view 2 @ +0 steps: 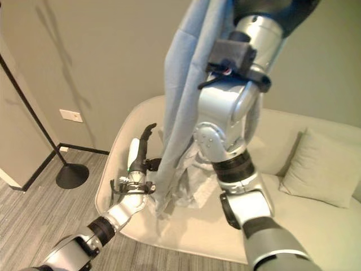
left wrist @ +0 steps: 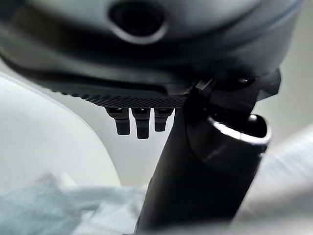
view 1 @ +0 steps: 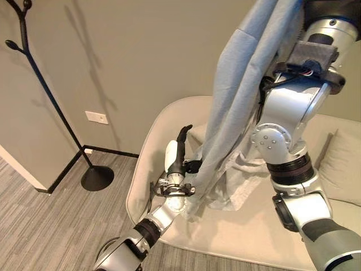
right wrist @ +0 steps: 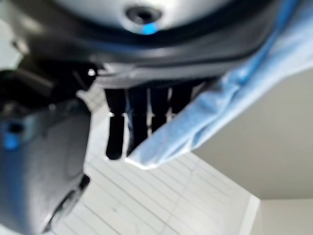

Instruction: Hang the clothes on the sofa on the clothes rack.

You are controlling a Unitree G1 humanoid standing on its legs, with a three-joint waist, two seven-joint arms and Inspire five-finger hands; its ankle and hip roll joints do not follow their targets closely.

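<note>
A long pale blue-grey garment (view 1: 242, 84) hangs from above, down over the cream sofa (view 1: 161, 132), its lower end reaching the seat. My right arm is raised high beside it. In the right wrist view the blue cloth (right wrist: 220, 107) runs across my right hand's fingers (right wrist: 117, 127), which hold it up. My left hand (view 1: 180, 149) stands low at the sofa's left end, just left of the hanging cloth, with straight fingers pointing up and holding nothing. The black clothes rack (view 1: 51, 96) stands by the wall at far left, bare.
The hanging garment's crumpled whitish lower part lies on the seat. A beige cushion (view 2: 324, 166) rests at the sofa's right. The rack's round base (view 1: 97, 178) sits on grey plank floor beside a wall corner.
</note>
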